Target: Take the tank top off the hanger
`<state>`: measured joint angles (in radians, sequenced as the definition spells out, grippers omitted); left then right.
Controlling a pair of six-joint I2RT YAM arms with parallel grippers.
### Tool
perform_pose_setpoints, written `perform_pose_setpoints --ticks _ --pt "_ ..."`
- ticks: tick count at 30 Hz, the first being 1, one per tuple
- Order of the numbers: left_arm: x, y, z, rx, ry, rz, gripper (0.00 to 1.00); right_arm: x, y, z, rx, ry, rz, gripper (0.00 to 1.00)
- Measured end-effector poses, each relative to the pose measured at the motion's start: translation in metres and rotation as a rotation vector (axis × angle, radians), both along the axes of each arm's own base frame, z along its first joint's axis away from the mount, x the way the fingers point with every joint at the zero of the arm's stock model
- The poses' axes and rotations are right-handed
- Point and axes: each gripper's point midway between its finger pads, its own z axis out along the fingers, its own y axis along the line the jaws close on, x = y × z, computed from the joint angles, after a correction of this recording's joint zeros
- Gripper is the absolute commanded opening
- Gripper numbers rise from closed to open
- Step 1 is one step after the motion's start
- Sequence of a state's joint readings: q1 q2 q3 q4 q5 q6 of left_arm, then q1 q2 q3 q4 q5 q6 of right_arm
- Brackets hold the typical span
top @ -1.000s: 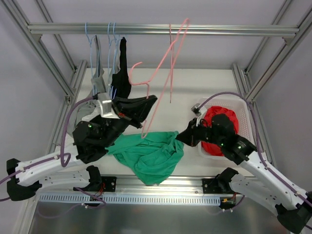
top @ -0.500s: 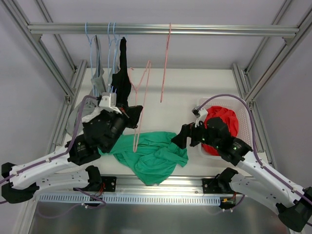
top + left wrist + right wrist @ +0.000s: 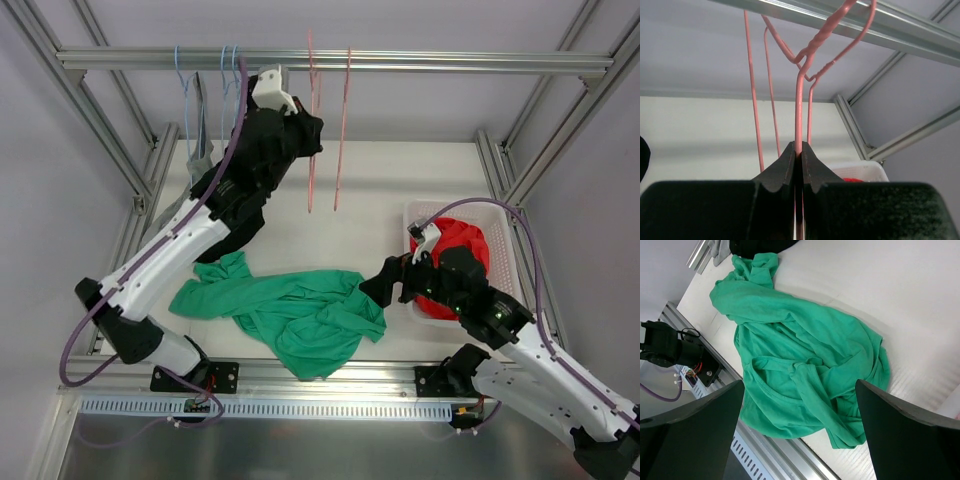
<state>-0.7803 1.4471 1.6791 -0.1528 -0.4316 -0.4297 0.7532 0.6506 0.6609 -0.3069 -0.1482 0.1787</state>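
One pink hanger hangs vertical in pinched left jaws; right jaws gape empty.

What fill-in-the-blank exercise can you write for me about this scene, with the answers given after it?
1. The left gripper is shut on a ____ hanger.
2. The tank top lying on the table is ____.
3. The right gripper is ____.
4. The cloth in the basket is ____.

Missing words: pink; green; open; red.
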Motion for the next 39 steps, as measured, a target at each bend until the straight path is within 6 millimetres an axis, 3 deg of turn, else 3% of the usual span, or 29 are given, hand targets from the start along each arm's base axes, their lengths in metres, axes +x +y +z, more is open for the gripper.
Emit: perform_pose_setpoints --ticks 6,10,17,19,22,23,26,27,34,39 --pt "0.037 -0.030 -0.033 0.063 0.082 -0.081 0.00 0.001 -0.003 0.013 0.013 -0.026 -0.012 0.99" --pt "0.041 -0.046 -0.059 0.094 0.134 -0.134 0.00 0.001 -0.003 0.015 0.013 -0.029 -0.012 1.00" --pt "0.043 -0.051 -0.063 0.079 0.139 -0.145 0.01 0.003 0.000 0.007 -0.009 -0.006 -0.007 0.99" --pt "0.044 -0.049 -0.064 0.072 0.136 -0.134 0.14 0.003 0.001 0.004 -0.014 0.002 -0.003 0.99" --pt "0.037 -0.041 -0.072 0.086 0.160 -0.125 0.43 0.005 0.008 -0.005 -0.020 0.019 0.020 0.99" --pt "0.034 -0.037 -0.077 0.096 0.174 -0.120 0.62 0.005 0.011 -0.010 -0.026 0.028 0.028 0.99" --pt "0.022 -0.021 -0.082 0.114 0.189 -0.095 0.78 0.004 0.022 -0.034 -0.076 0.076 0.063 0.99" --pt "0.015 -0.012 -0.080 0.115 0.188 -0.084 0.98 0.001 0.027 -0.044 -0.104 0.090 0.080 0.99" --pt "-0.062 0.075 -0.042 0.032 0.076 -0.004 0.99 -0.025 0.064 -0.095 -0.331 0.090 0.239 0.99" --pt "-0.120 0.140 -0.037 -0.027 -0.013 0.058 0.99 -0.025 0.104 -0.114 -0.488 0.015 0.340 0.99"
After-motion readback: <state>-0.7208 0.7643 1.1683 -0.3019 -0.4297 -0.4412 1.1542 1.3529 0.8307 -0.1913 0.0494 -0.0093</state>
